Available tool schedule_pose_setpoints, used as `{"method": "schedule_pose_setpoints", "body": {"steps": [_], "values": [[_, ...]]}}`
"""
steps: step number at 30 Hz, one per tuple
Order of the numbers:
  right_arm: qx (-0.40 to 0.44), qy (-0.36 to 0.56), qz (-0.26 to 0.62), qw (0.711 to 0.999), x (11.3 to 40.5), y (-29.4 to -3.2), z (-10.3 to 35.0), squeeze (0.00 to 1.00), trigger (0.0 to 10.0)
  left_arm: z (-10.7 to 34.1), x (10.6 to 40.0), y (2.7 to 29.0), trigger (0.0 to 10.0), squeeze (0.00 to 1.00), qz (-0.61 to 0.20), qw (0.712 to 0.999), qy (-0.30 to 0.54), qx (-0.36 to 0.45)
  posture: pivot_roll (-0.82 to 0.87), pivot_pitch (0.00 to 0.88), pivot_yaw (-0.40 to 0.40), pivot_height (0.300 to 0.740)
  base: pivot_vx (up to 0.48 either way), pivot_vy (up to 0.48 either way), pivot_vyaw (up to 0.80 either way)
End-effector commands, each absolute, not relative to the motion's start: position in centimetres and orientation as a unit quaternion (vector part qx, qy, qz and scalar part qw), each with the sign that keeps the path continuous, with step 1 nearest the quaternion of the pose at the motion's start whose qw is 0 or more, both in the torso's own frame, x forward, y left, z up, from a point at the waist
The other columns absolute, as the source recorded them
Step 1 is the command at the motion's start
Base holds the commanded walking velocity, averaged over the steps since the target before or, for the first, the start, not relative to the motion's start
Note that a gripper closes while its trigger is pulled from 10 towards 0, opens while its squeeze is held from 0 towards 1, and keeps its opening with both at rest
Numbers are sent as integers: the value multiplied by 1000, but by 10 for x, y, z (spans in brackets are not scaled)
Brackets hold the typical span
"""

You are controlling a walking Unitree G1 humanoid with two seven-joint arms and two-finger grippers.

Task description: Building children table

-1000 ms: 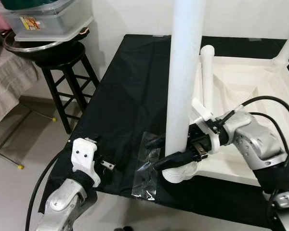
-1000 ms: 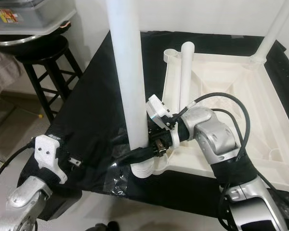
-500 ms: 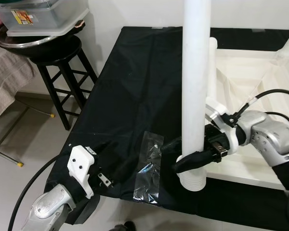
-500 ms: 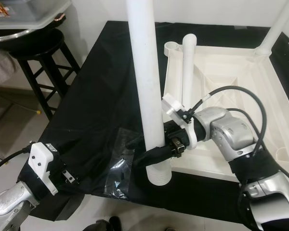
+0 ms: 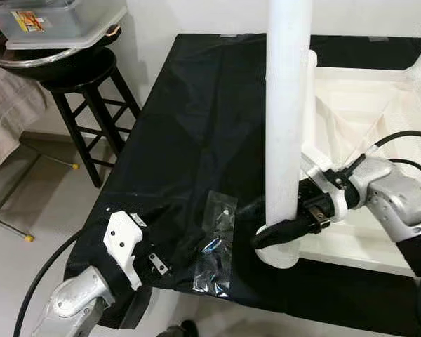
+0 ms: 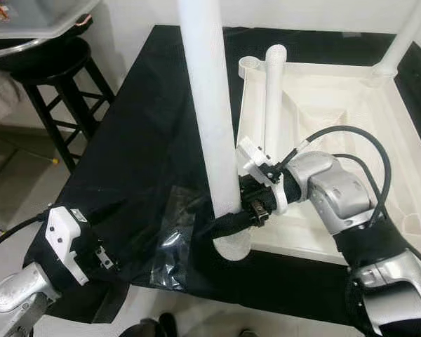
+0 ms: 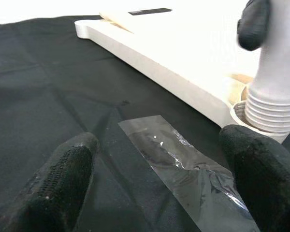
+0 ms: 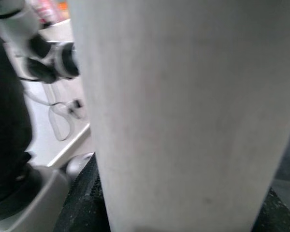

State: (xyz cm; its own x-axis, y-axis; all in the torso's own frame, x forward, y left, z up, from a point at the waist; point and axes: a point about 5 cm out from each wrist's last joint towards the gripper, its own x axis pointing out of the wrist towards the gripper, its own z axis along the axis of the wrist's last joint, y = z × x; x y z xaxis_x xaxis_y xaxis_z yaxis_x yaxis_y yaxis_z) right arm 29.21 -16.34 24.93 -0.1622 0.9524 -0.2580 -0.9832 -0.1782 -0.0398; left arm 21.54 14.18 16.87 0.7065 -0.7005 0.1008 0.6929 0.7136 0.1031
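An upside-down white tabletop (image 5: 368, 116) lies on a table draped in black cloth (image 5: 196, 126). My right gripper (image 6: 228, 216) is shut on a thick white table leg (image 5: 288, 105), low on its shaft. The leg stands nearly upright, its threaded end (image 7: 268, 108) resting at the tabletop's near corner socket. A thinner-looking second leg (image 6: 272, 88) leans inside the tabletop, and a third leg (image 6: 400, 35) stands at the far corner. My left gripper (image 7: 159, 159) hovers open low over the cloth near the front left edge, with a clear plastic bag (image 5: 216, 246) lying ahead of its fingers.
A black stool (image 5: 77, 88) stands left of the table, carrying a metal bowl and a clear plastic bin (image 5: 56, 21). Light floor lies beyond the table's front and left edges. A black cable (image 6: 337, 140) loops over my right forearm.
The head view has shifted a little. My right gripper keeps its hold, and the leg now stands slightly more upright at the corner. The left arm has moved sideways.
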Motion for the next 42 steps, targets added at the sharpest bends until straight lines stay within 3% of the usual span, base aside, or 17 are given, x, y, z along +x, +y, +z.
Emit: {"method": "schedule_pose_setpoints", "body": {"steps": [1,16,23,27,42], "values": [[-105,80,762,634,289,-160,238,0,10000,165,212,141,10000,0,-388,920,-53,27,-20,294,65,740,0,0,0],[-72,75,755,647,278,-158,224,0,10000,167,212,140,10000,0,-395,917,-53,29,-20,299,75,740,0,0,0],[-81,43,707,701,283,-158,217,0,10000,167,212,140,10000,0,-399,915,-53,32,-22,300,81,740,0,0,0],[-88,45,699,709,281,-162,214,0,10000,168,212,140,10000,0,-400,914,-53,33,-24,299,82,740,0,0,0],[-132,57,698,701,263,-167,206,0,10000,167,213,138,10000,0,-404,912,-53,36,-31,291,83,740,0,0,0]]}}
